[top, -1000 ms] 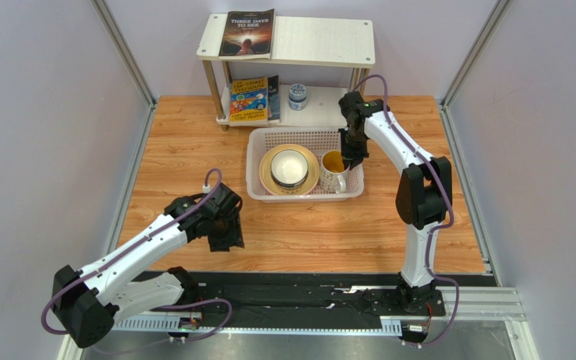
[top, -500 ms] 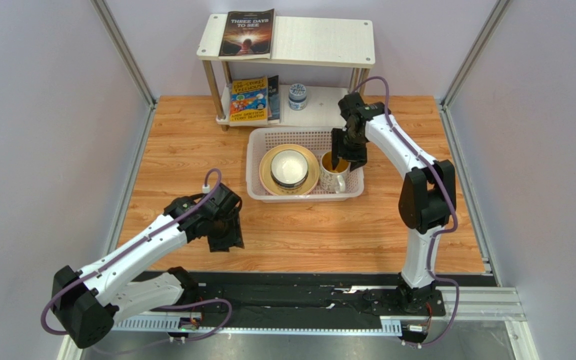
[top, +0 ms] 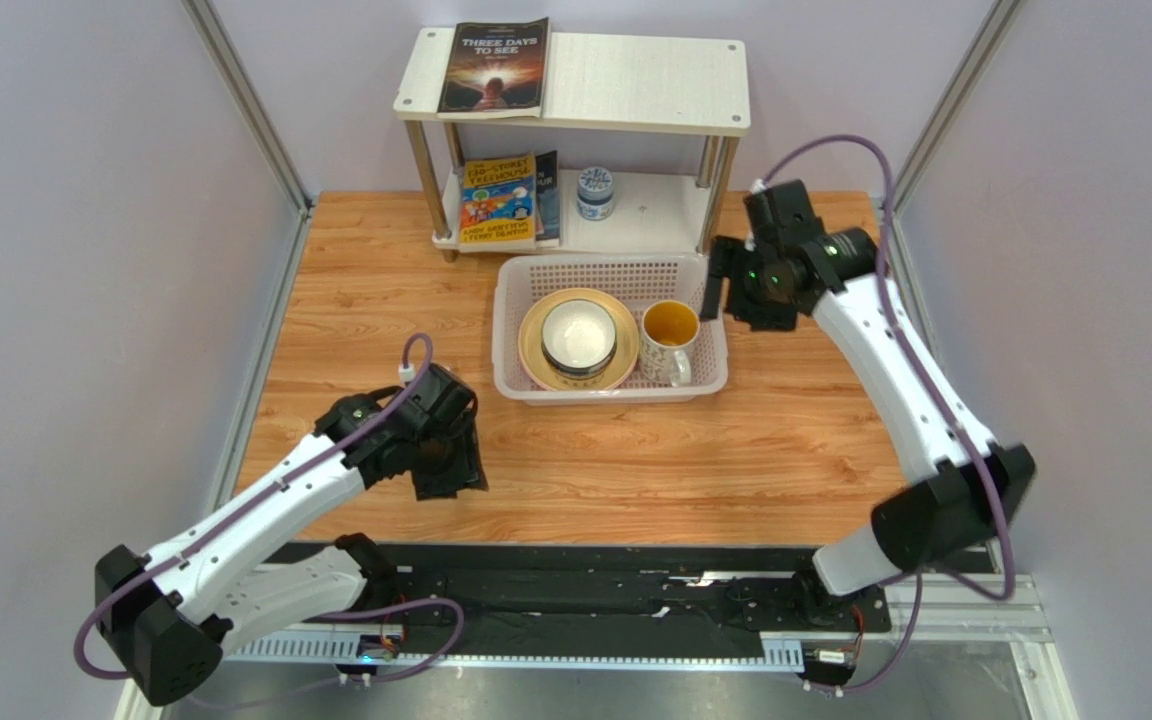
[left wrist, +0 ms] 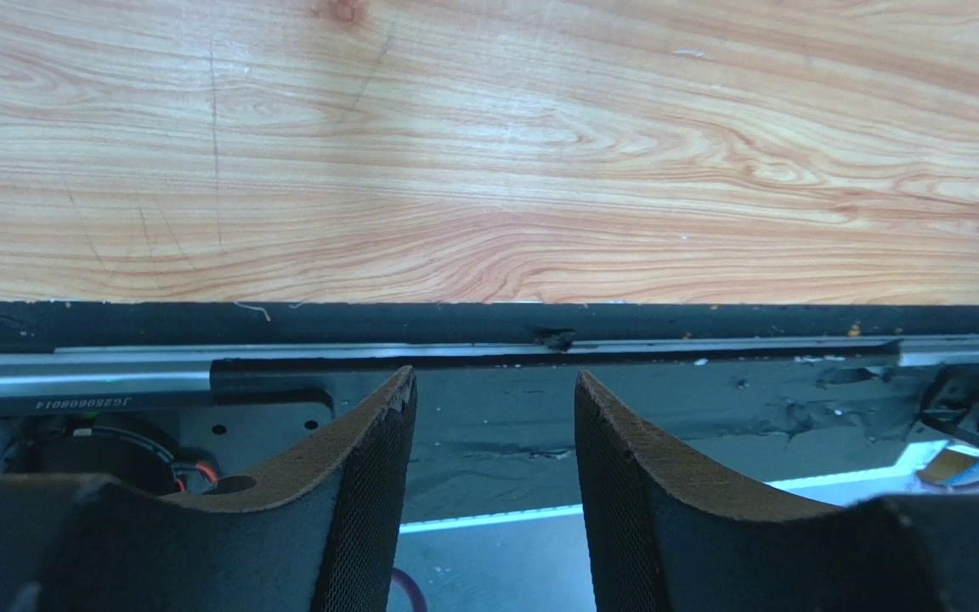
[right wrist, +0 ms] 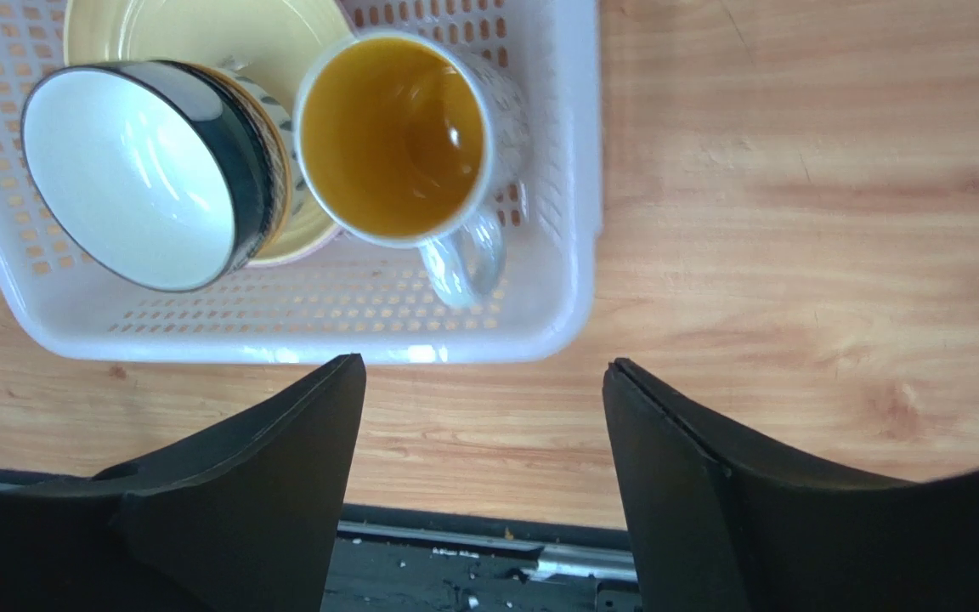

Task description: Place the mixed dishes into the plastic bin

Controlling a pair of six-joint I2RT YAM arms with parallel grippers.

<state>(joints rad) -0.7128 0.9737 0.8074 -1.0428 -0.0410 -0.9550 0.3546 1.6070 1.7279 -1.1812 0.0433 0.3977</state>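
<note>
The plastic bin (top: 611, 392) sits at the middle of the wooden table. In it lies a pale yellow plate (top: 542, 362) with a grey patterned bowl (top: 579, 336) on top. A yellow-lined mug (top: 668, 326) stands upright beside them at the bin's right end. My right gripper (top: 736, 288) hovers just past the bin's right wall, open and empty. In the right wrist view the bin (right wrist: 566, 191), bowl (right wrist: 131, 172) and mug (right wrist: 393, 134) lie beyond my spread right gripper (right wrist: 482, 383). My left gripper (top: 447, 471) is over bare table near the front left; in its wrist view it (left wrist: 495, 389) is open with nothing between the fingers.
A white two-tier shelf (top: 642, 83) stands behind the bin, with books and a small blue-and-white jar (top: 594, 192) on it. A black rail (top: 612, 578) runs along the table's near edge. Grey walls close in both sides.
My right gripper opened off the mug, lifted out of the bin and swung to the right. The mug stays standing in the bin. The left arm barely moved.
</note>
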